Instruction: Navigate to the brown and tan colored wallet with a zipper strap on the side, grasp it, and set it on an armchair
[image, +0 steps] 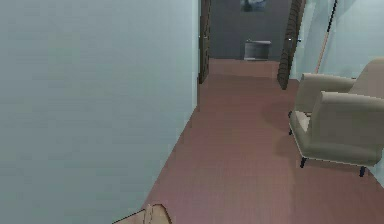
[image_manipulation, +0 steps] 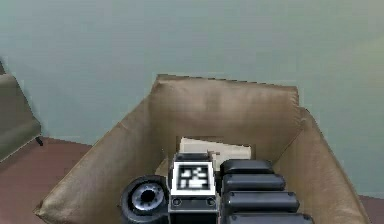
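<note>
Closest in, the arm (image_manipulation: 255, 195) and its white marker (image_manipulation: 195, 178) stand over an open cardboard box (image_manipulation: 110, 150), with the claw (image_manipulation: 148, 200) just left of the marker. Its far end is lost against the box's inside, so I cannot tell whether it holds anything. Just beyond the claw, farther out inside the box, lies a pale flat piece (image_manipulation: 205, 147), long edge across the reach. Whether that is the wallet I cannot tell. If it is, the next move looks like a short reach outward. An armchair (image: 335, 120) stands well apart from the claw, off toward the robot's front.
</note>
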